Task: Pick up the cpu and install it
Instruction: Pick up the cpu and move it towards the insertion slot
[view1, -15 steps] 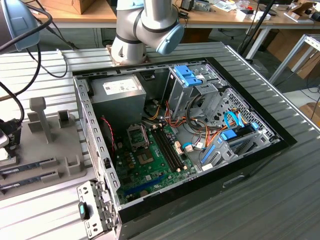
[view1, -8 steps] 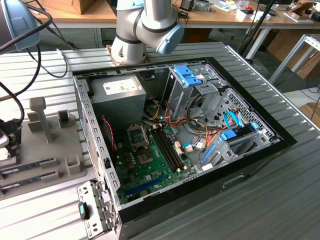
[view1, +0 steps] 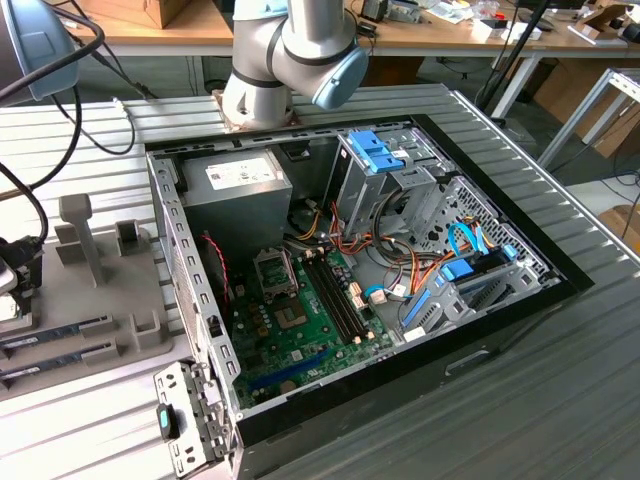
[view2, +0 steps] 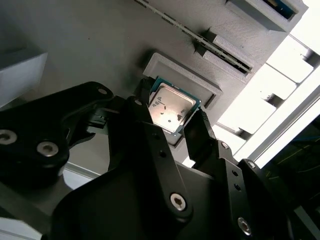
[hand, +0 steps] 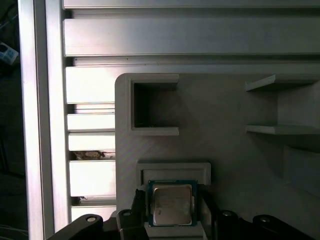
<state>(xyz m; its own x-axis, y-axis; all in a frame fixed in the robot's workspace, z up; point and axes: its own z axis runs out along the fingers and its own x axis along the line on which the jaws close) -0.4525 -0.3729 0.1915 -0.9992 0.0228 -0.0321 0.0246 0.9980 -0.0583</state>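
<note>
The cpu (view2: 171, 107) (hand: 171, 204) is a small square chip with a silvery top and a thin green rim. It lies flat in a shallow recess of a grey printed holder tray (hand: 225, 165) (view2: 90, 45). My gripper (view2: 169, 114) (hand: 170, 206) hangs right over it. One black finger (view2: 200, 131) (hand: 140, 207) sits beside each of two opposite sides of the chip, not shut on it. The chip rests in its recess. In the exterior view the open computer case (view1: 470, 345) shows the green motherboard with its metal cpu socket (view1: 275, 272).
The grey tray (view1: 100, 335) lies on the ribbed metal table at the exterior view's left, with upright posts and long thin memory sticks (view1: 60, 330) in slots. A grey power-supply box (view1: 235, 185), drive cages and cable bundles crowd the case. The arm's base (view1: 265, 90) stands behind it.
</note>
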